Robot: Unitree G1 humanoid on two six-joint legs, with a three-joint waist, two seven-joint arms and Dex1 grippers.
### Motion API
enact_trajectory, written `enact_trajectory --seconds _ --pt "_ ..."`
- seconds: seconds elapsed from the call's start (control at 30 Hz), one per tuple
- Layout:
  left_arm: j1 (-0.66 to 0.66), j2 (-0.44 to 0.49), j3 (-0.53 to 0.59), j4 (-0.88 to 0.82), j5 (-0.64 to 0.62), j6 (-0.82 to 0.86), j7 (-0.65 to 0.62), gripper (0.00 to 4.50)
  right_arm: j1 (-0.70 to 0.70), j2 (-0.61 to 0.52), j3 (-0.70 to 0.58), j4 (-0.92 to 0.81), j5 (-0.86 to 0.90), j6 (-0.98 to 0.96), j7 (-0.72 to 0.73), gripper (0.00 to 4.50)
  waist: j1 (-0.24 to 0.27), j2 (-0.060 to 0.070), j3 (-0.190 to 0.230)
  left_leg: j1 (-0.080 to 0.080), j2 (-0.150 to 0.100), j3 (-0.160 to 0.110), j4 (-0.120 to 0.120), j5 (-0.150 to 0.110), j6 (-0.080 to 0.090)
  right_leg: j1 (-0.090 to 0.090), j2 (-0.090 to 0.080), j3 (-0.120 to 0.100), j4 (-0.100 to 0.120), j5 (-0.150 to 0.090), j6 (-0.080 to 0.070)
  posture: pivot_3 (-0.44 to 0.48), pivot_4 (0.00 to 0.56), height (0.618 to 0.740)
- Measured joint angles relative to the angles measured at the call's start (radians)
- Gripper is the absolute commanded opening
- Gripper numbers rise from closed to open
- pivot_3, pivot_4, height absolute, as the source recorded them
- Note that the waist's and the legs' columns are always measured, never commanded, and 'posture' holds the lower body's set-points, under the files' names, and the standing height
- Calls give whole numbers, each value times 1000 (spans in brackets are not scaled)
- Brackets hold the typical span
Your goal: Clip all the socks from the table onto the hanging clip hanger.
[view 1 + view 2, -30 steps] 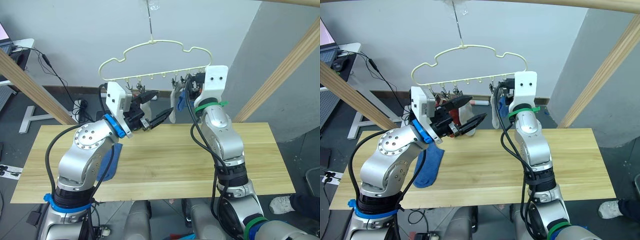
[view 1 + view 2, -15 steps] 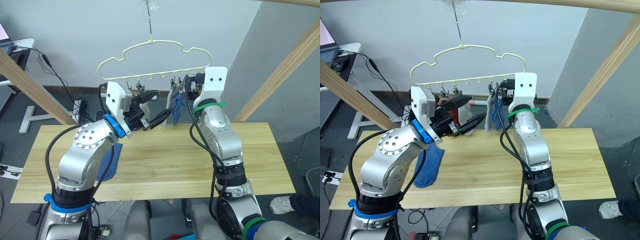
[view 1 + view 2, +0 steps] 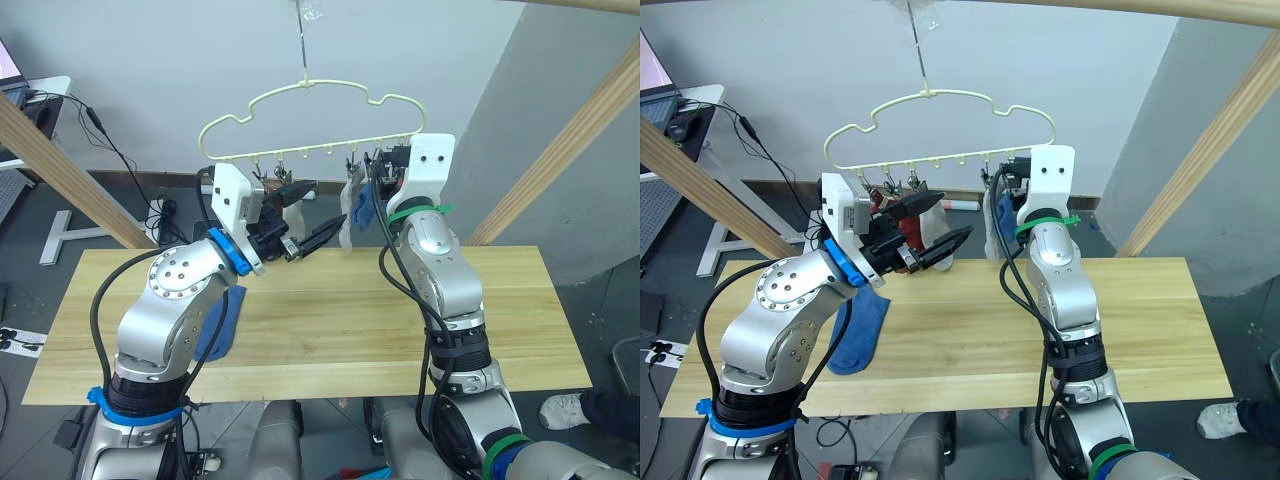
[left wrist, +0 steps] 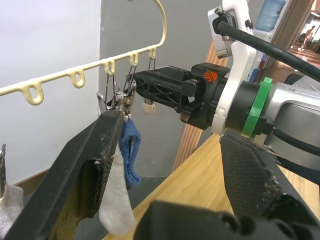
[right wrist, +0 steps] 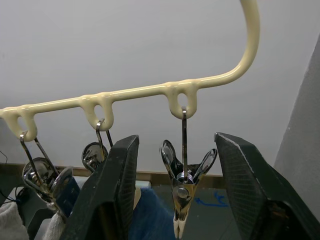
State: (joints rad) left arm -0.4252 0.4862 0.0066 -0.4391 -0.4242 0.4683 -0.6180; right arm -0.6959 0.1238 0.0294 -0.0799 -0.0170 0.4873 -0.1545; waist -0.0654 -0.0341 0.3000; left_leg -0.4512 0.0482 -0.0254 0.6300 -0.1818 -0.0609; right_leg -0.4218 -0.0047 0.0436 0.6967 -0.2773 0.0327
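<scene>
My right gripper [image 5: 175,200] has its jaws spread, one finger on each side of the end clip [image 5: 183,192] of the hanger [image 3: 305,122], not touching it; that clip hangs bare. Just beside it, the next clip along the hanger bar holds a blue sock [image 4: 131,152], and the one after that a light grey sock [image 4: 116,200].

My left gripper [image 3: 312,213] also has its jaws spread wide and holds nothing. It sits just below the hanger bar, near the middle clips, its upper finger lying across the top of the grey sock in the wrist view. Behind its fingers, under the hanger, I see a rust red sock [image 3: 908,233] and another pale sock [image 3: 935,235], but I cannot tell how they are clipped.

The hanger hangs by its metal hook [image 3: 300,40] above the far edge of the tabletop [image 3: 330,330]. Below the hanger, one blue sock on the tabletop [image 3: 860,335] lies flat, partly under my left arm.
</scene>
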Motion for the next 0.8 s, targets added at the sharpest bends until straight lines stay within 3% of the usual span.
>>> enact_trajectory --seconds 0.8 --pt "0 0 0 -7 3 0 19 3526 -33 6 2 50 23 -23 8 2503 8 0 0 0 0 0 0 0 0 0 0 0 0 0 0 -29 260 740"
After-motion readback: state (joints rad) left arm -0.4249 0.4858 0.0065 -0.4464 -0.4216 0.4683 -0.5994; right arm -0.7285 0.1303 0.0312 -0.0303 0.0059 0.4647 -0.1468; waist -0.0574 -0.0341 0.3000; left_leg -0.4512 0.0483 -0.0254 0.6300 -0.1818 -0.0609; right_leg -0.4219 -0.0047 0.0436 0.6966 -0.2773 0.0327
